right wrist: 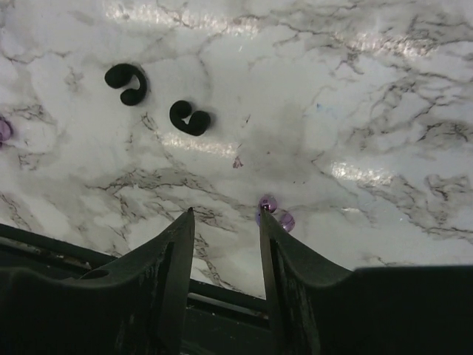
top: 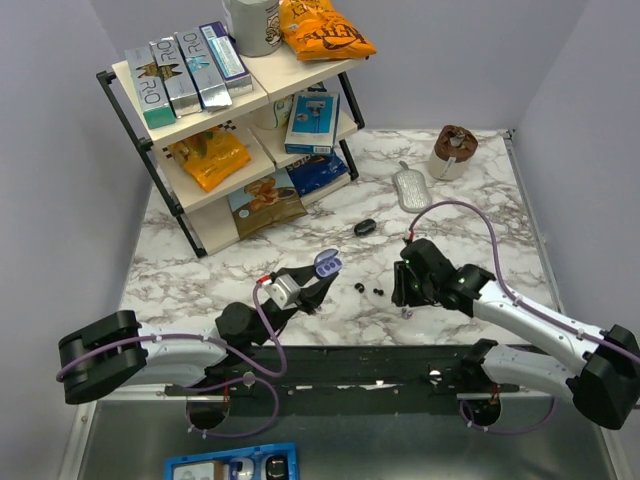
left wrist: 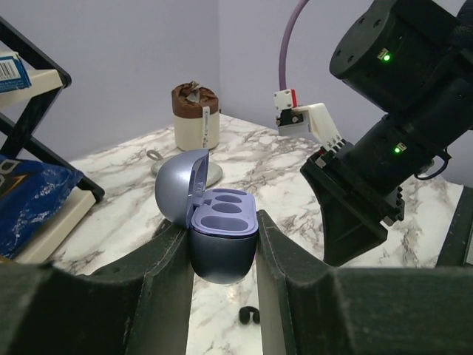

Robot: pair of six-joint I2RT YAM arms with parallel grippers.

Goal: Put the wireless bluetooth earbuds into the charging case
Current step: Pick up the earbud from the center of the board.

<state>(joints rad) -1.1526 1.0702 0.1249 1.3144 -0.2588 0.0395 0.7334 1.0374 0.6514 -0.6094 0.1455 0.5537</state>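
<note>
Left wrist view first: we see the left gripper [left wrist: 224,260] pinching the lavender charging case [left wrist: 222,225] by its lower body, one finger on each side. The lid stands hinged open toward the far side and the three oval wells face up in plain sight. Behind it a brown-topped cup [left wrist: 194,115] sits on the marble counter [left wrist: 295,166], and the right arm looms at the right, pointed downward. Over to the right wrist view: the right gripper [right wrist: 225,218] hangs over the counter with its fingers spread and nothing between them. One black earbud [right wrist: 126,81] and a second black earbud [right wrist: 188,118], both C-shaped, lie side by side but apart on the marble, ahead and to the left of the fingertips. Just off the right fingertip sit some shiny purple bits [right wrist: 268,203]; we cannot tell what they are. From the top external view, both earbuds lie between the two grippers, the case to their left, and a shelf rack [top: 210,118] of boxes and snack bags stands at the far left.
</note>
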